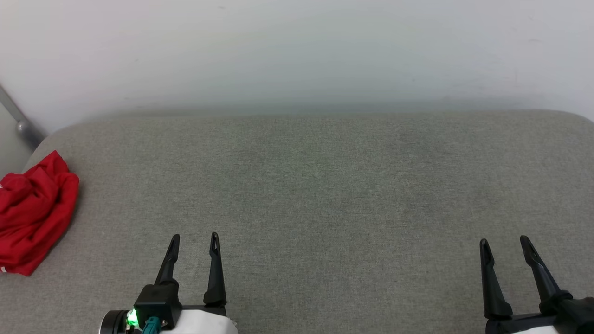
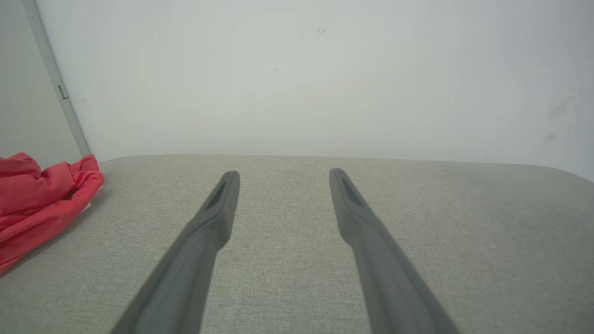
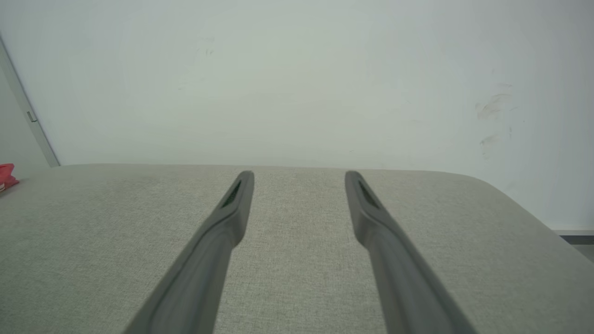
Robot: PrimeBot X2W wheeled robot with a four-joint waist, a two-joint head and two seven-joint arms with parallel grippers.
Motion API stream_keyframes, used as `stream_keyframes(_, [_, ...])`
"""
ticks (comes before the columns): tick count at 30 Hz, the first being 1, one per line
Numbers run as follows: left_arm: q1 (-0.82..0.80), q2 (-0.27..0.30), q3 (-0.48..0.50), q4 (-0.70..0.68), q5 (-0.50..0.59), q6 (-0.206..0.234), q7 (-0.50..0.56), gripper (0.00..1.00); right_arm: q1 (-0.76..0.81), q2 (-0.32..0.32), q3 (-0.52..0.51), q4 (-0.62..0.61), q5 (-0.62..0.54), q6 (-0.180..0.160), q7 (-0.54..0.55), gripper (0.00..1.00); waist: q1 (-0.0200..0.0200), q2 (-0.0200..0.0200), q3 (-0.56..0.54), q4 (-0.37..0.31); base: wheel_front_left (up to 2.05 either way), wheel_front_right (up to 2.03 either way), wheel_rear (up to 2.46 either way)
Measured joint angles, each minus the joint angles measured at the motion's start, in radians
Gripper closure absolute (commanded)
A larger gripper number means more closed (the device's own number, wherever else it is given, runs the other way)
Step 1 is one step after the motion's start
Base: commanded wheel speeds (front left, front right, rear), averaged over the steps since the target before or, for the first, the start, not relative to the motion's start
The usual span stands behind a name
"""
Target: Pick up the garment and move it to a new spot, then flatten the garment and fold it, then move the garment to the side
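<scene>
Nearest, the dark two-fingered left gripper (image 1: 195,237) and right gripper (image 1: 504,241) hover with fingers spread, holding nothing, above the grey woven cushion top (image 1: 325,185). Open fabric runs ahead to its rounded far edge under the white wall (image 1: 297,55). The crumpled bright red garment (image 1: 35,213) lies well left of the left claw at the cushion's left edge, its heap stretched near-to-far.

left claw (image 1: 195,236): long dark tapered fingers (image 1: 216,271), white forearm (image 1: 204,324), green light (image 1: 132,318) (teal plug (image 1: 152,326) beside) | right claw (image 1: 504,240): matching dark pair
</scene>
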Motion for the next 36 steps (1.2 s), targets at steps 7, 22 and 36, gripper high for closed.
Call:
stream_keyframes(7, [0.001,0.000,0.001,0.005,-0.023,-0.003,-0.003,0.00,0.000,0.000,0.003,0.000,0.005,0.000,-0.002,0.00,0.0000,0.0000,0.001,0.000,0.00,0.00,0.00])
stream_keyframes(22, [0.002,0.000,0.003,0.018,-0.043,-0.008,-0.003,0.00,0.000,0.000,0.002,0.016,0.044,0.000,-0.002,0.00,0.0000,0.0000,0.002,0.001,0.00,0.00,0.00])
stream_keyframes(36, [0.000,0.000,0.008,0.033,-0.046,-0.006,-0.003,0.00,0.003,0.000,0.002,0.017,0.058,0.000,-0.002,0.00,0.0000,0.0000,0.003,0.033,0.00,0.00,0.00])
